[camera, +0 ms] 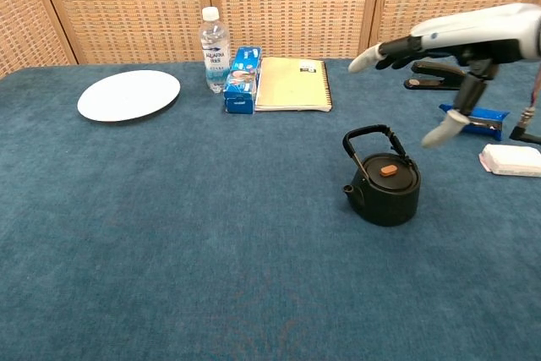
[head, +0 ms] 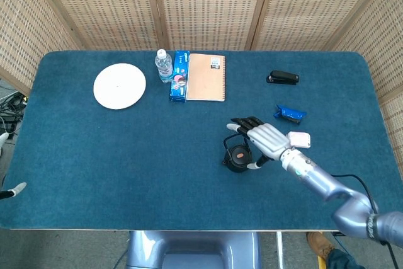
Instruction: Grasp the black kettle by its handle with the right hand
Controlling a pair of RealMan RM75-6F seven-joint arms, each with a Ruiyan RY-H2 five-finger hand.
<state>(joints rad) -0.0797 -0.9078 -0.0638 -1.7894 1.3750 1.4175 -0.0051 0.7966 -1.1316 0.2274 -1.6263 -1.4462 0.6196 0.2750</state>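
Observation:
The black kettle (head: 238,157) (camera: 385,188) stands upright on the blue table, its arched handle (camera: 369,135) raised and an orange knob on the lid. My right hand (head: 261,138) (camera: 439,40) hovers above the kettle, a little to its right, with fingers spread and nothing held. In the chest view the hand stays clear of the handle, thumb hanging down beside it. My left hand (head: 12,191) shows only as a fingertip at the far left edge of the head view.
A white plate (head: 119,85), a water bottle (head: 163,65), a blue box (head: 180,75) and a notebook (head: 206,77) lie at the back. A stapler (head: 283,78), a blue packet (head: 289,114) and a white-pink block (head: 299,139) sit to the right of the kettle.

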